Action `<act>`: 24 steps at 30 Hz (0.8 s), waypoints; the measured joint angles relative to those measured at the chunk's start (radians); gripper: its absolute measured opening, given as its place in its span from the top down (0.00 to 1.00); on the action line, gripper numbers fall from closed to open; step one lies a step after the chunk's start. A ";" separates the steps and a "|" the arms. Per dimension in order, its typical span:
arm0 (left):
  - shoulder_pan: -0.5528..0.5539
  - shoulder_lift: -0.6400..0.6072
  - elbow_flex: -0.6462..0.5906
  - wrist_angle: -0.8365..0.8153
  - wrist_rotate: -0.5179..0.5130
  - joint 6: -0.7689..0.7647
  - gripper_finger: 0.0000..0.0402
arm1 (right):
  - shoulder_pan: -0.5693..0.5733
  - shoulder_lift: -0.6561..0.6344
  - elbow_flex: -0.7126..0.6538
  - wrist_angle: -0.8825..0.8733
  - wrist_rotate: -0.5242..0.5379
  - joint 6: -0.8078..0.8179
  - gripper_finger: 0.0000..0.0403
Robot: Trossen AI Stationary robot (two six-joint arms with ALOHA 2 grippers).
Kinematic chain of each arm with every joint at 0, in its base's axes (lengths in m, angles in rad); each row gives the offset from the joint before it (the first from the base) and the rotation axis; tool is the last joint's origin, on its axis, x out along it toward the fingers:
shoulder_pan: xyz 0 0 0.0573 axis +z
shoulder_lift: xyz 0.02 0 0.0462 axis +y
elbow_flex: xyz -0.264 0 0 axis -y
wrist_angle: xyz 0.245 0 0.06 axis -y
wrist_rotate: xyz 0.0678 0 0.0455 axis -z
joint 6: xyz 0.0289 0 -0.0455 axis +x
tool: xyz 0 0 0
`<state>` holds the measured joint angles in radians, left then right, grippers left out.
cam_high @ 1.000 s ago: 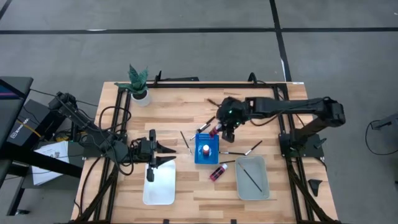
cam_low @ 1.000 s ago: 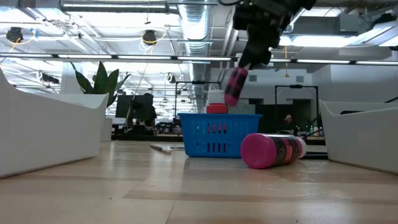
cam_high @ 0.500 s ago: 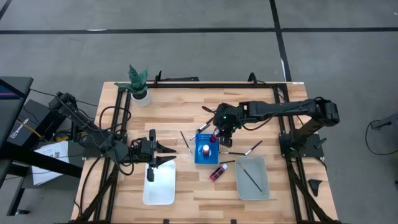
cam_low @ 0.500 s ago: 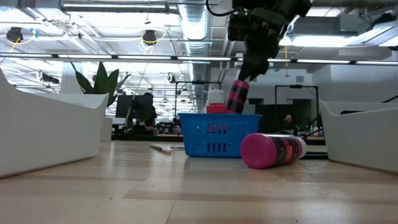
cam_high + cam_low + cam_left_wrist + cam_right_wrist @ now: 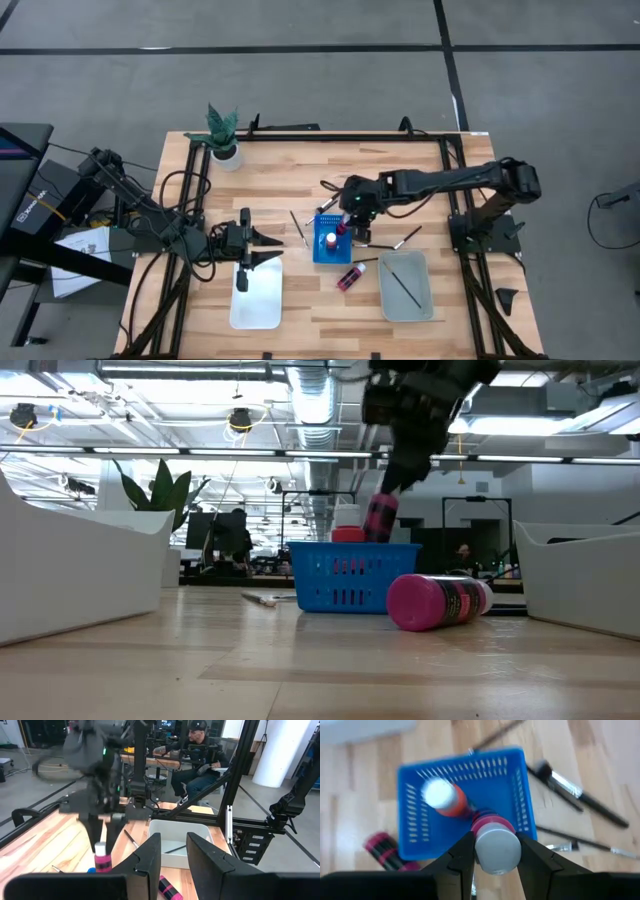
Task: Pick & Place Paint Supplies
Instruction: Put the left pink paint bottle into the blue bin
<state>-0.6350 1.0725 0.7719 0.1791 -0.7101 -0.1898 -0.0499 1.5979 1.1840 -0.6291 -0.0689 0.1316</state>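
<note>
The right gripper (image 5: pixel 343 226) grasps a pink paint bottle (image 5: pixel 492 836) by its sides, holding it above the blue basket (image 5: pixel 332 240), where an orange bottle (image 5: pixel 444 798) stands. A second pink bottle (image 5: pixel 350 276) lies just near of the basket. The left gripper (image 5: pixel 268 247), fingers spread, waits over the white tray (image 5: pixel 257 305).

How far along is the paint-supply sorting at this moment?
Done: one bottle stands in the blue basket, and one brush lies in the grey tray.

In hand: the right hand holds a pink bottle over the basket.

Left: another pink bottle lies on the table beside loose brushes. The left hand waits open by the white tray.
</note>
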 joint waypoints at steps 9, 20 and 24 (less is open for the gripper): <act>0.002 0.001 0.000 -0.010 0.000 0.000 0.79 | -0.011 0.107 0.043 -0.034 -0.005 -0.027 0.72; 0.002 0.001 0.000 -0.022 -0.016 -0.002 0.79 | -0.007 0.178 0.092 -0.028 -0.010 -0.061 0.72; 0.002 0.001 0.000 -0.023 -0.016 -0.002 0.79 | -0.008 0.176 0.091 -0.035 -0.012 -0.064 0.71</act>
<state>-0.6327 1.0737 0.7719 0.1566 -0.7258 -0.1917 -0.0582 1.7738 1.2745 -0.6640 -0.0812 0.0679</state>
